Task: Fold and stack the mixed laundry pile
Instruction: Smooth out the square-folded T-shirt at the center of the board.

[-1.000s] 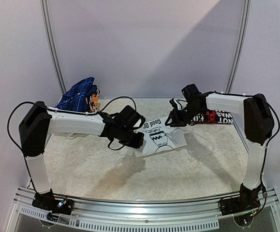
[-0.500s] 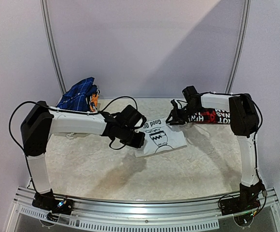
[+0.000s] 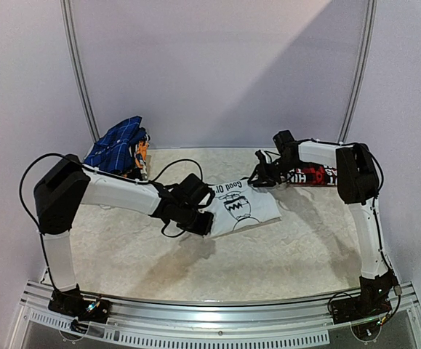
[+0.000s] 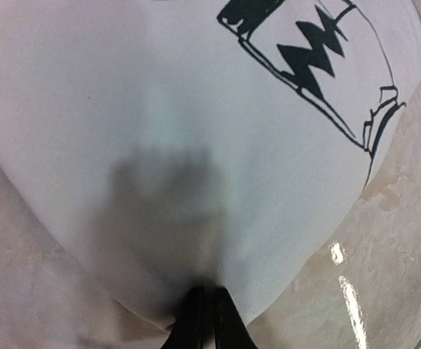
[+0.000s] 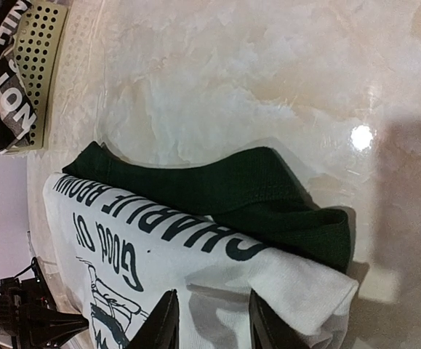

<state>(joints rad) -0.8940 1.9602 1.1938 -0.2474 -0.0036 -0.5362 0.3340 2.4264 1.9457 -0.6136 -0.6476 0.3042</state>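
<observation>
Passage is being left across the near table [image 3: 268, 254]; farther back it is being blocked by the white shirt [image 3: 248, 207] and basket [image 5: 39, 65].

Marbled cream table [image 3: 283, 254]: white T-shirt [image 3: 248, 207] centre-back, black-and-red shirt [image 3: 315, 175] far right, lattice basket [image 5: 41, 58] far left.

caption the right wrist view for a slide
Right gripper open over the folded white T-shirt, dark green part showing

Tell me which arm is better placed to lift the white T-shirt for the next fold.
Left, probably. The left gripper is shut on the edge of the white T-shirt; the right gripper hangs open over its far side, empty.
</observation>
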